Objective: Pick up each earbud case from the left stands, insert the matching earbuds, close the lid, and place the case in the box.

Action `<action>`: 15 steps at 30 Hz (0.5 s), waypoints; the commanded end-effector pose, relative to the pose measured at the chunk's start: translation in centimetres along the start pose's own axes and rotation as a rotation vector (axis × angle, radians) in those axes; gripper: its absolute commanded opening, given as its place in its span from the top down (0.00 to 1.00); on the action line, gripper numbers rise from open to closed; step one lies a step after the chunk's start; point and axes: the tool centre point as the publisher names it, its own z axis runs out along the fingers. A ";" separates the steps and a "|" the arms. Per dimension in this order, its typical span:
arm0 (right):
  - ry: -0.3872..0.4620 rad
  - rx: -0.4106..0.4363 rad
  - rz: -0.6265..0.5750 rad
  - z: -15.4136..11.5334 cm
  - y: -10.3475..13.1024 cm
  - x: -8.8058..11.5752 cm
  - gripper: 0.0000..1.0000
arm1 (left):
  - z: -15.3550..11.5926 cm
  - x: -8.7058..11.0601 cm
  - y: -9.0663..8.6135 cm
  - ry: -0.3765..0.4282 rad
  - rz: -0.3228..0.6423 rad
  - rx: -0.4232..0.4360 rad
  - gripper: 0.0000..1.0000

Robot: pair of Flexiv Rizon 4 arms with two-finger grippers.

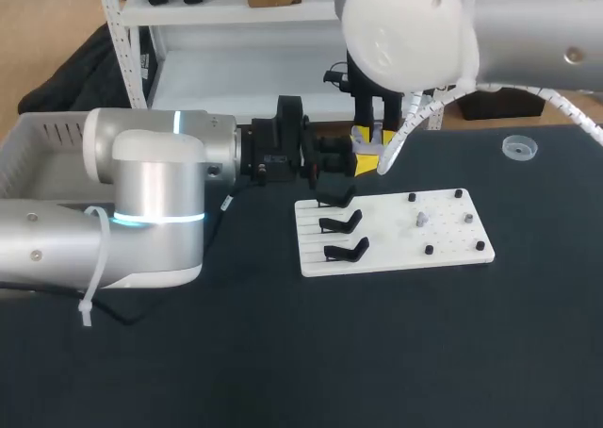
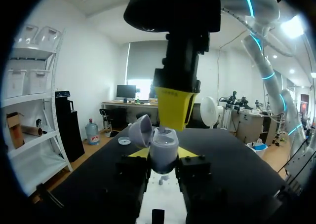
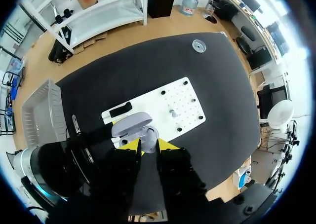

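Observation:
A grey earbud case (image 2: 164,147) with its lid (image 2: 140,130) flipped open stands upright between the yellow tips of my left gripper (image 2: 163,157), which is shut on it above the table, behind the white board (image 1: 452,249). My right gripper (image 2: 175,110) comes straight down onto the open case (image 3: 148,133). Its fingers stand close together on a small grey earbud (image 2: 160,130) at the case's mouth. In the head view both grippers meet at the board's far edge, left gripper (image 1: 363,164) under right gripper (image 1: 369,134). Three black stands (image 1: 341,223) line the board's left side.
A small grey piece (image 1: 421,219) and several black pegs stand on the right half of the board. A pale box (image 1: 38,155) sits at the table's far left. A clear round lid (image 1: 519,147) lies at the far right.

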 end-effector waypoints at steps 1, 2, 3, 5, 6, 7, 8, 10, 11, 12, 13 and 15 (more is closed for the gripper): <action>0.002 0.005 0.002 0.0 0.2 -0.3 1.00 | 0.1 -0.1 0.2 0.000 0.000 0.001 1.00; 0.003 0.005 0.002 0.0 0.2 -0.4 1.00 | 0.1 -0.1 0.2 0.000 0.000 0.001 1.00; 0.003 0.005 0.003 0.0 0.2 -0.4 1.00 | 0.1 -0.1 0.2 0.000 0.000 0.001 1.00; 0.007 0.007 0.004 0.1 0.2 -0.5 1.00 | 0.1 -0.1 0.2 0.000 0.000 0.001 1.00; 0.008 0.008 0.004 0.2 0.2 -0.5 1.00 | 0.1 -0.1 0.2 0.000 0.000 0.001 1.00; 0.010 0.010 0.004 0.2 0.2 -0.6 1.00 | 0.1 -0.1 0.2 0.000 0.000 0.001 1.00; 0.012 0.011 0.003 0.2 0.3 -0.6 1.00 | 0.1 -0.1 0.2 0.000 0.000 0.001 1.00; 0.014 0.013 0.000 0.2 0.3 -0.6 1.00 | 0.1 -0.1 0.2 0.000 0.000 0.001 1.00; 0.016 0.015 -0.002 0.3 0.4 -0.6 1.00 | 0.1 -0.1 0.2 0.000 0.000 0.001 1.00; 0.017 0.016 -0.003 0.3 0.4 -0.6 1.00 | 0.1 -0.1 0.2 0.000 0.000 0.001 1.00; 0.018 0.017 -0.005 0.4 0.4 -0.6 1.00 | 0.1 -0.1 0.2 0.000 0.000 0.001 1.00; 0.020 0.019 -0.006 0.5 0.4 -0.6 1.00 | 0.1 -0.1 0.2 0.000 0.000 0.001 1.00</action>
